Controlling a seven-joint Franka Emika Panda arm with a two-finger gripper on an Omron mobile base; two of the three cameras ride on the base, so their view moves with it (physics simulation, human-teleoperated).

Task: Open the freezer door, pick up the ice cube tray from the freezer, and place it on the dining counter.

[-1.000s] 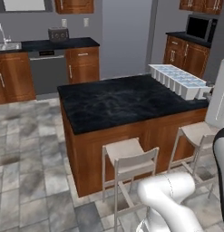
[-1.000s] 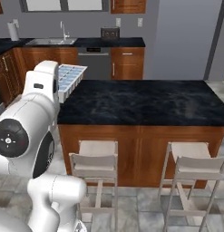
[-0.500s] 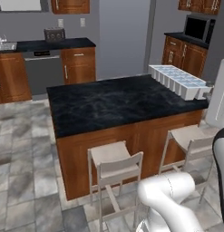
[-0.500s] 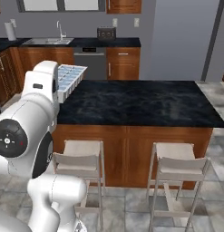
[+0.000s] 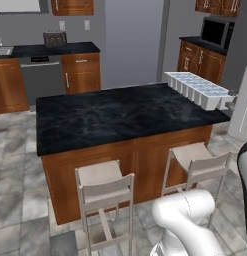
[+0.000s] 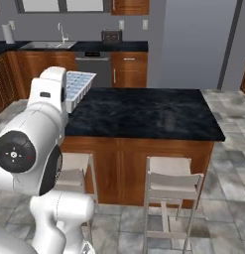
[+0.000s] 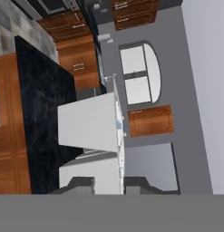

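claw: closed on ice cube tray end | tray: long side sticks out above counter corner | next: lower it

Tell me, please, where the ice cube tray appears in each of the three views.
Left base view: ice cube tray at right, above the dining counter corner.
Right base view: tray upper left, beside the white arm.
Hand view: tray centre, edge-on, in the pincer.
Shared landmark: the dining counter.
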